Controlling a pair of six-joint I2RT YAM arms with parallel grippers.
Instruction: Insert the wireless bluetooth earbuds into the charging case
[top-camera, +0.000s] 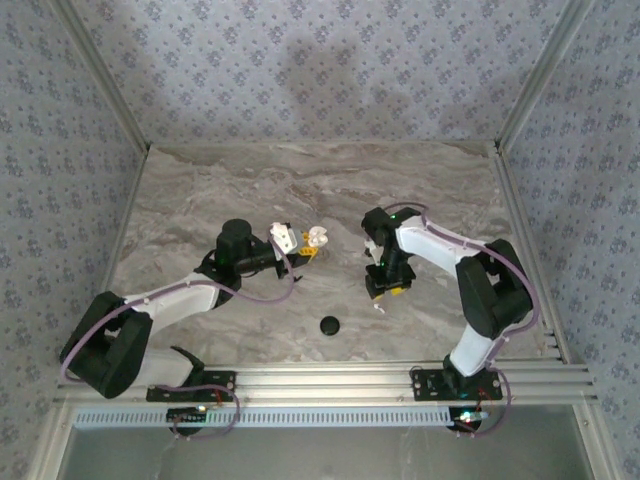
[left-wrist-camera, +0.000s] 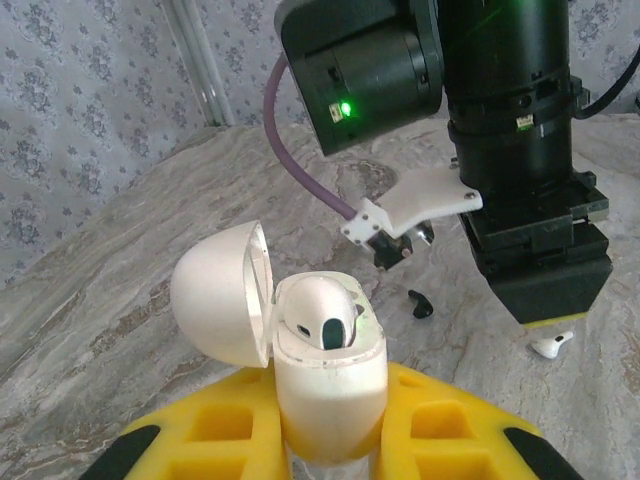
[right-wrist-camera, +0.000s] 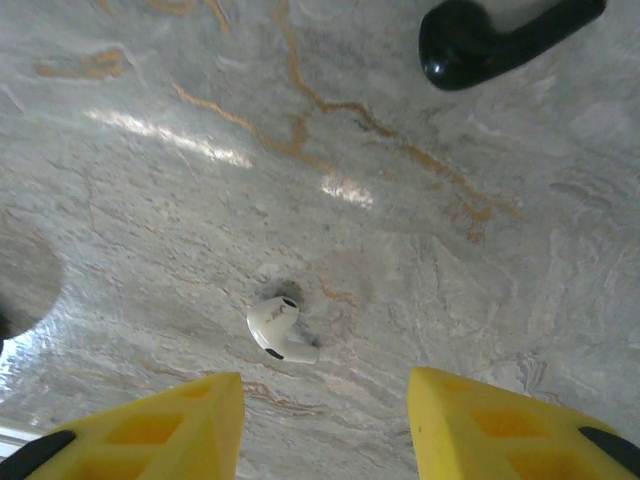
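My left arm (top-camera: 170, 300) stretches forward and inward from its base, low over the bench (top-camera: 250, 190), with the wrist turned toward the middle. My left gripper (top-camera: 303, 250) has its yellow fingers (left-wrist-camera: 440, 440) closed on the base of a white plastic charging case (left-wrist-camera: 330, 390), holding it upright. My right arm (top-camera: 435, 240) is folded at the elbow, forearm reaching left, wrist bent straight down. My right gripper (top-camera: 388, 290) points at the bench from close above, its yellow fingers (right-wrist-camera: 500, 425) spread apart.
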